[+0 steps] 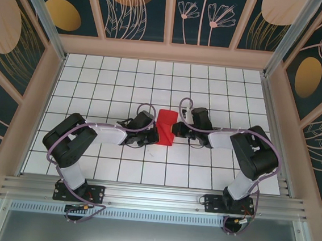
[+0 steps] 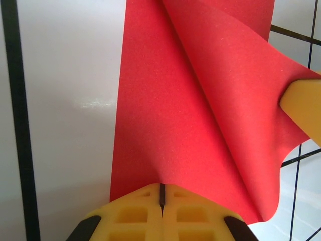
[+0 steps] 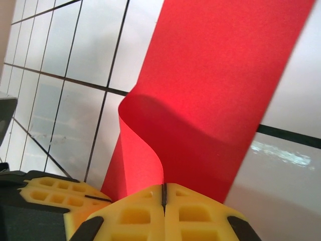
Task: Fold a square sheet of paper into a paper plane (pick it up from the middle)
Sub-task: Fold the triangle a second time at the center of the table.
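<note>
The square sheet of paper (image 1: pixel 165 126) is bright red and lies on the white tiled table between my two grippers, folded into a narrow strip. My left gripper (image 1: pixel 148 133) is at its left side. In the left wrist view the yellow jaws (image 2: pixel 162 193) are shut, and the paper (image 2: pixel 165 110) puckers up into their tips. My right gripper (image 1: pixel 178 128) is at the strip's right side. Its jaws (image 3: pixel 163 193) are shut on the edge of a flap (image 3: pixel 143 150) that curls up off the strip. One right finger (image 2: pixel 303 108) shows holding that raised flap.
The table is white tiles with black lines (image 1: pixel 210 80), walled by patterned panels on three sides. The aluminium rail (image 1: pixel 153 197) with both arm bases runs along the near edge. The left gripper's fingers (image 3: pixel 50 196) sit close beside the right jaws.
</note>
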Robot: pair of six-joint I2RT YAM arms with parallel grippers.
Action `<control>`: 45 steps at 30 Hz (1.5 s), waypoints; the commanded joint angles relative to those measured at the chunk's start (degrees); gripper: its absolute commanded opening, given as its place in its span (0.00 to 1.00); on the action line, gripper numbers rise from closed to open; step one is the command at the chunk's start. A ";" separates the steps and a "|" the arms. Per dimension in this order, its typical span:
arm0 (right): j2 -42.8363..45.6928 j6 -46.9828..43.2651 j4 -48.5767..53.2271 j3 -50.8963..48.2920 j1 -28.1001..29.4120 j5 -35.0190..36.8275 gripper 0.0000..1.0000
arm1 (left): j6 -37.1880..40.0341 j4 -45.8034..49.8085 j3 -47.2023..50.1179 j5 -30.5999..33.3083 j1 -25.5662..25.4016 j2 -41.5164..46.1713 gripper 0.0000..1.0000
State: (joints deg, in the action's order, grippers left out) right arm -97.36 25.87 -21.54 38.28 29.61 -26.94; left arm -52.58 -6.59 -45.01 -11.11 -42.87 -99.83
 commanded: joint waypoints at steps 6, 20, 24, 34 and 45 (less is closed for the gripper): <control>-4.10 -3.36 3.23 4.13 -0.30 -3.93 0.00 | 1.41 4.57 -0.18 2.39 -0.20 -2.39 0.00; -6.01 -5.98 6.35 6.94 -0.51 -2.30 0.00 | 1.68 5.37 -0.43 3.09 -0.19 -1.70 0.00; -6.55 -5.93 6.22 6.83 -0.60 -0.88 0.00 | 1.59 5.54 -0.45 3.20 -0.23 -1.59 0.01; -7.98 -6.18 6.07 6.79 -0.69 -0.92 0.00 | 0.72 6.62 -2.96 4.19 -0.19 2.92 0.13; -8.62 -6.36 5.84 6.53 -0.69 -0.92 0.01 | -0.11 4.01 -8.55 5.57 0.25 5.61 0.22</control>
State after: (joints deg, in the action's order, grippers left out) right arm -104.09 20.86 -16.47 44.34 29.34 -28.67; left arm -52.10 -0.99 -52.51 -6.09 -43.05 -94.21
